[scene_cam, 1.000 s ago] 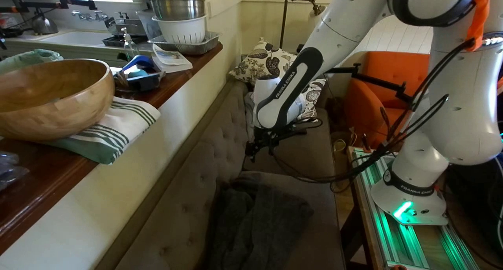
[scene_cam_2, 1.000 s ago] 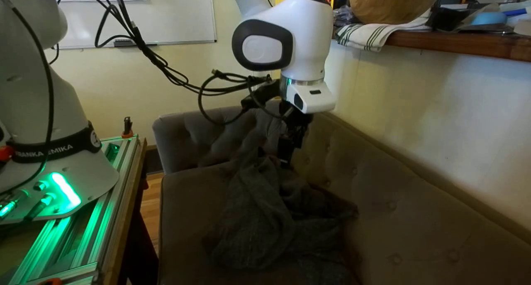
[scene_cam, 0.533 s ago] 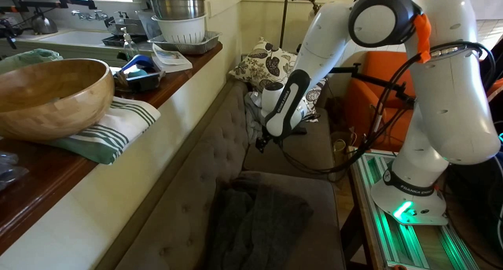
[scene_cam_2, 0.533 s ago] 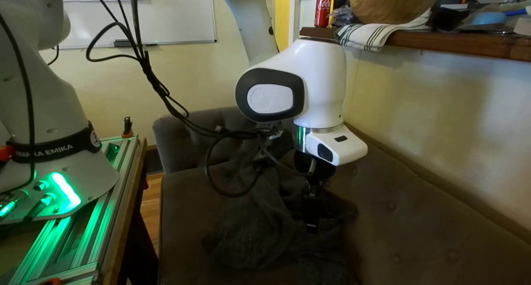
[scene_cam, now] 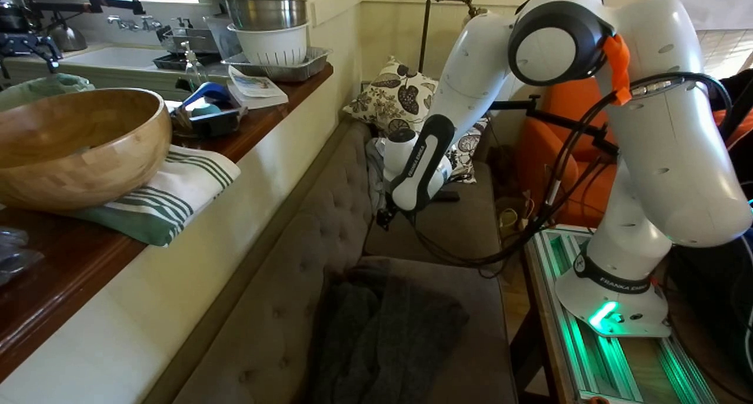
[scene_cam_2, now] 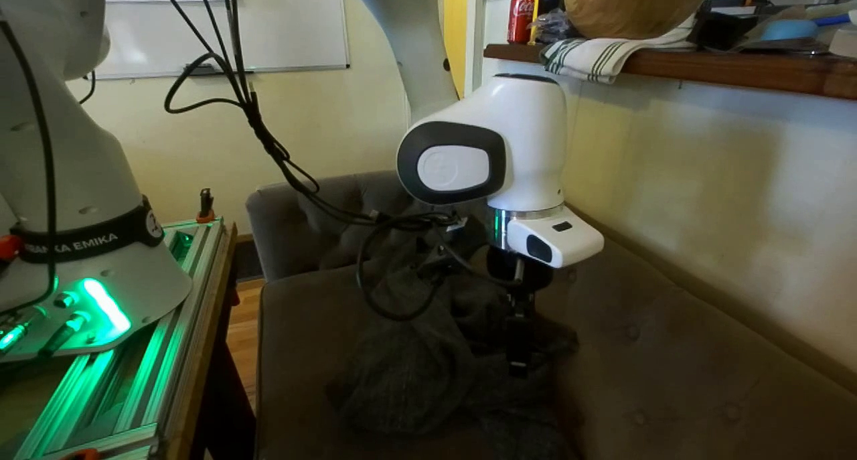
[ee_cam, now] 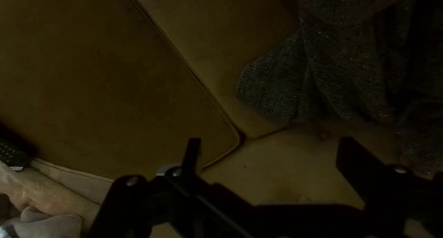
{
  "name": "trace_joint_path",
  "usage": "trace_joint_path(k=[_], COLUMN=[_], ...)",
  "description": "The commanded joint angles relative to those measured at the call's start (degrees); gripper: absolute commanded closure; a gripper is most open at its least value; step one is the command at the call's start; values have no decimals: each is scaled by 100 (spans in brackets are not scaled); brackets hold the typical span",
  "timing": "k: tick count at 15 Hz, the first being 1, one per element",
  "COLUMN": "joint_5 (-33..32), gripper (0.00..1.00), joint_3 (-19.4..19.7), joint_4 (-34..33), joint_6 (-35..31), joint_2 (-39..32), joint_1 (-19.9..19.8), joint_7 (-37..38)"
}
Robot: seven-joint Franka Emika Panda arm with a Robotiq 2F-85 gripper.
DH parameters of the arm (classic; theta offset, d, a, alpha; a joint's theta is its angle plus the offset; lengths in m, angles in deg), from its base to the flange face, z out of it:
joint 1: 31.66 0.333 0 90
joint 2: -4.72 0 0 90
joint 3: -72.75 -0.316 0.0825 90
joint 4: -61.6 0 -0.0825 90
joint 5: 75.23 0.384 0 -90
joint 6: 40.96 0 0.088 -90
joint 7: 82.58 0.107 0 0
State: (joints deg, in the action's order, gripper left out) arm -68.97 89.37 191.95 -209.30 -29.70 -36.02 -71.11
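Gripper: the black gripper [ee_cam: 270,141] has its two fingers [ee_cam: 191,155] spread wide, with just air in between. They poke up from the bottom of the wrist view. In an exterior view it points down, low and a bit right of the middle of the frame.
Blanket: the dark grey blanket [ee_cam: 346,64] lies crumpled in the upper right of the wrist view. In both exterior views it sits in a heap at the bottom middle. I cannot tell how close the fingers are to it.
Couch: the brown-grey couch [ee_cam: 104,75] is under the blanket. Its buttoned back fills the lower right in an exterior view.
Dark thing: a dark thing with pale dots [ee_cam: 12,155] is at the left edge of the wrist view, low down.
Arm: the white arm [scene_cam_2: 522,145] bends down over the couch. Black cords [scene_cam_2: 264,135] loop off to the upper left.
Pillow: a leafy pillow [scene_cam: 394,92] is at the top middle, behind the arm.
Ledge: a brown ledge [scene_cam: 65,263] runs along the left. On it a wooden bowl [scene_cam: 88,174] sits on a striped towel [scene_cam: 188,180].
Can: a red can [scene_cam_2: 521,18] stands on the ledge, top right.
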Motion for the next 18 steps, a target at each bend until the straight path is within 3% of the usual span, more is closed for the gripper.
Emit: trace_joint_path(k=[1, 4, 8, 13, 18], joint_5=[75, 259, 271, 177, 66], gripper=[0, 0, 0, 0, 0], joint_3=[-808, -2039, -2900, -2989, -2826], joint_4=[-275, -623, -977, -799, -1417], joint_6=[-473, -989, -1043, -1472, -1396], joint_2=[-285, -757, -1541, -2075, -2456], joint_1=[-496, -1250, -1963, -2611, -2455], joint_7=[-502, -909, -980, -923, -927])
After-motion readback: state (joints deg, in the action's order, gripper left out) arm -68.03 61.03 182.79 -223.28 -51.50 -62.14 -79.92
